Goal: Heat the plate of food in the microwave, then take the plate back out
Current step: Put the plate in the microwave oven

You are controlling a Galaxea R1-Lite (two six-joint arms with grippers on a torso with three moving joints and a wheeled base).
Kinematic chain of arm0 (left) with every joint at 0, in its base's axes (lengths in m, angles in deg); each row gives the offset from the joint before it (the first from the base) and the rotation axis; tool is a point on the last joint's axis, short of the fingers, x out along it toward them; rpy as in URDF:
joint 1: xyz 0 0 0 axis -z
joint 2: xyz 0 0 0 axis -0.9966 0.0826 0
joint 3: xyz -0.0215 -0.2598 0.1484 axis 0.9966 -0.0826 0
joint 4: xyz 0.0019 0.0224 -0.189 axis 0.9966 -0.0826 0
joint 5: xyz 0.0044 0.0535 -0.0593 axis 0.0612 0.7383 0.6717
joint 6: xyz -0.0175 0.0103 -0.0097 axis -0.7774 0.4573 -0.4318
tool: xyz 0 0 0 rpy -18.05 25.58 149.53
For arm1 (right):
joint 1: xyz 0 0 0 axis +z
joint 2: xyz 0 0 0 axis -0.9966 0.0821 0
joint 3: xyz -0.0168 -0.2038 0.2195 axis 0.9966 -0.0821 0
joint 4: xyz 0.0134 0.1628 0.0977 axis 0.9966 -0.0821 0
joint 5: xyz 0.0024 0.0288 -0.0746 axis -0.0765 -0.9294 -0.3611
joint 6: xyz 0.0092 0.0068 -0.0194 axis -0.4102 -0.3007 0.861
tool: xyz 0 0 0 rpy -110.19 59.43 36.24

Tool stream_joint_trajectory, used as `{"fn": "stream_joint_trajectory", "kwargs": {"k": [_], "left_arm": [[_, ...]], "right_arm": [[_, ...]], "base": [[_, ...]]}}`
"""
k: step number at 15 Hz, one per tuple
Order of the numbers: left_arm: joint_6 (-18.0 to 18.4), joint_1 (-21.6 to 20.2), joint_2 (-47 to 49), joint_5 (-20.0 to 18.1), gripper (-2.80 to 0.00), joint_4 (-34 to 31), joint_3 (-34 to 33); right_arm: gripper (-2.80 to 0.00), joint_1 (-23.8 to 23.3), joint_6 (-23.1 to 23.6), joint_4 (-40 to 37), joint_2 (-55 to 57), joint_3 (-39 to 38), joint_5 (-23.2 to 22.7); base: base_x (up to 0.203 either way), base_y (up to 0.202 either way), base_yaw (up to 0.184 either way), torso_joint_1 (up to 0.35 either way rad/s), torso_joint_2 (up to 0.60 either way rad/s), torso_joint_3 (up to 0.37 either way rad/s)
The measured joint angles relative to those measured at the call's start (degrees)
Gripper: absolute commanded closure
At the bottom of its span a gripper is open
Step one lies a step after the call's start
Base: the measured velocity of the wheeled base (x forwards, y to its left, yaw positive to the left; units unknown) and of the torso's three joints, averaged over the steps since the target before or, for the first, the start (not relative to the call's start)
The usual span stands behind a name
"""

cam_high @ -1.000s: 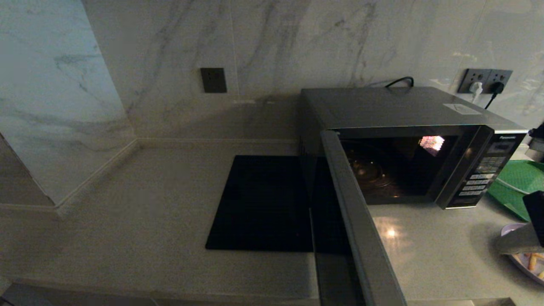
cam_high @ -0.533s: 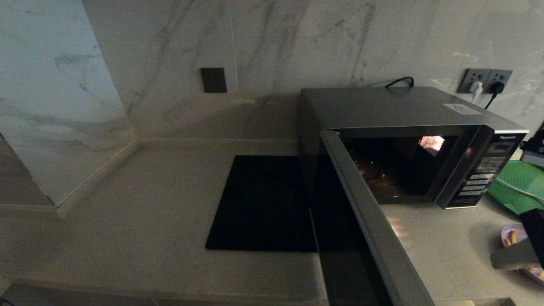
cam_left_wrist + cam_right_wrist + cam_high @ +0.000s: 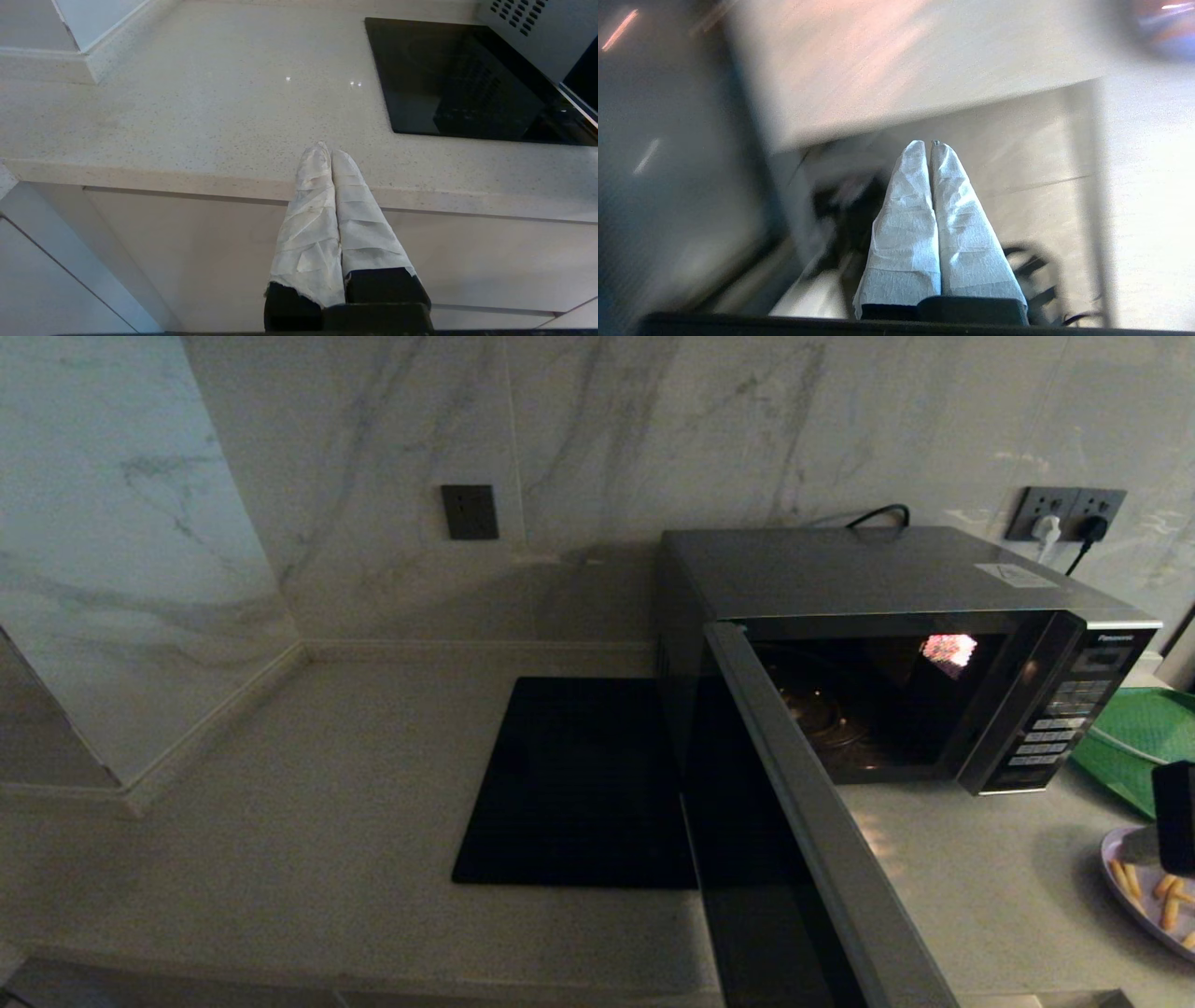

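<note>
The silver-grey microwave [image 3: 896, 569] stands at the back right of the counter. Its dark glass door [image 3: 812, 840] is swung wide open toward me, and the lit cavity shows a bare glass turntable [image 3: 822, 709]. At the far right edge of the counter lies the pale lilac plate of food [image 3: 1144, 901] with orange fries, partly cut off by the view's edge. My right arm [image 3: 1176, 817] hangs just above the plate's far rim. My right gripper [image 3: 930, 144] is shut and empty. The left gripper [image 3: 327, 151] is shut and empty, parked at the counter's front edge left of the microwave.
A flat black square mat [image 3: 579, 784] lies left of the microwave, partly behind the open door. A green tray [image 3: 1144, 737] sits right of the button panel [image 3: 1050, 737]. Plugged wall sockets [image 3: 1064, 513] are behind. A marble wall juts out at the left.
The microwave door has swung slightly back toward closed. My right arm has drawn back to the right, uncovering the fries on the plate.
</note>
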Motion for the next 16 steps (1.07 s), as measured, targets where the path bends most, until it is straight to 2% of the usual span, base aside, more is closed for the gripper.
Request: {"fn": "stream_joint_trajectory", "kwargs": {"k": [2, 5, 10, 13, 16], "left_arm": [[0.0, 0.0, 0.0, 0.0, 0.0, 0.0, 0.0], [0.0, 0.0, 0.0, 0.0, 0.0, 0.0, 0.0], [0.0, 0.0, 0.0, 0.0, 0.0, 0.0, 0.0], [0.0, 0.0, 0.0, 0.0, 0.0, 0.0, 0.0], [0.0, 0.0, 0.0, 0.0, 0.0, 0.0, 0.0]], "right_arm": [[0.0, -7.7, 2.2, 1.2, -1.9, -0.9, 3.6], [0.0, -24.2, 8.2, 2.9, -4.3, 0.0, 3.1], [0.0, -54.9, 14.5, 6.3, -4.5, 1.0, -7.2], [0.0, -71.1, 19.2, 20.2, -3.3, -0.3, -16.9], [0.0, -80.4, 24.7, 33.9, -3.3, 0.5, -23.9]], "base": [[0.0, 0.0, 0.0, 0.0, 0.0, 0.0], [0.0, 0.0, 0.0, 0.0, 0.0, 0.0], [0.0, 0.0, 0.0, 0.0, 0.0, 0.0], [0.0, 0.0, 0.0, 0.0, 0.0, 0.0], [0.0, 0.0, 0.0, 0.0, 0.0, 0.0]]}}
